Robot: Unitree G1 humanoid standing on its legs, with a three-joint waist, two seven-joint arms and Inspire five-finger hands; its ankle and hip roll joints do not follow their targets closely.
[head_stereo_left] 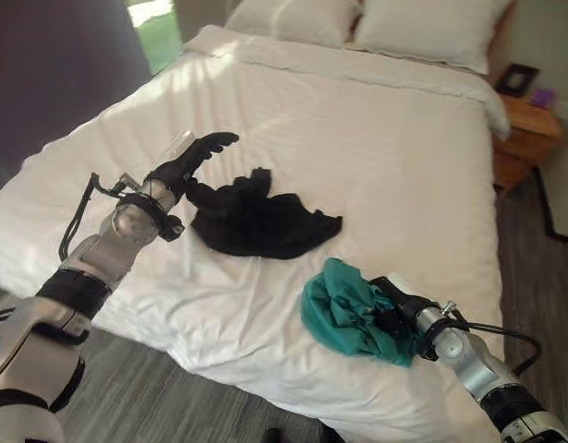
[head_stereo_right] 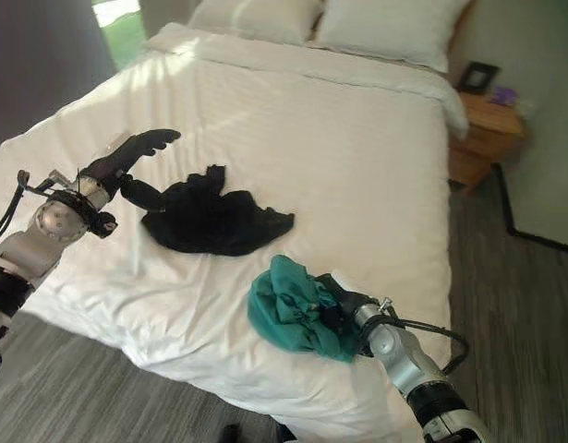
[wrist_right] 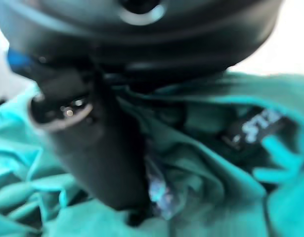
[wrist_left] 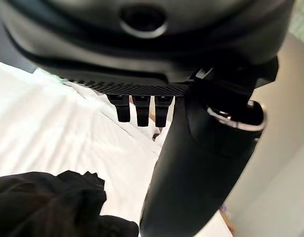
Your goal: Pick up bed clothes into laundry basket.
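Note:
A black garment (head_stereo_left: 256,221) lies crumpled on the white bed (head_stereo_left: 376,138), near its middle. My left hand (head_stereo_left: 196,155) hovers at that garment's left end with its fingers (wrist_left: 137,109) held straight, and it grips nothing; the black cloth (wrist_left: 43,205) shows just below it. A teal garment (head_stereo_left: 344,318) is bunched up close to the bed's near edge. My right hand (head_stereo_left: 394,312) is pushed into the teal cloth (wrist_right: 226,163) from the right, and the folds wrap round its thumb (wrist_right: 97,153).
Two white pillows (head_stereo_left: 431,28) lie at the head of the bed. A wooden nightstand (head_stereo_left: 528,134) with a small picture frame (head_stereo_left: 516,79) stands at the far right. Grey wood floor (head_stereo_left: 173,388) runs along the near and right sides.

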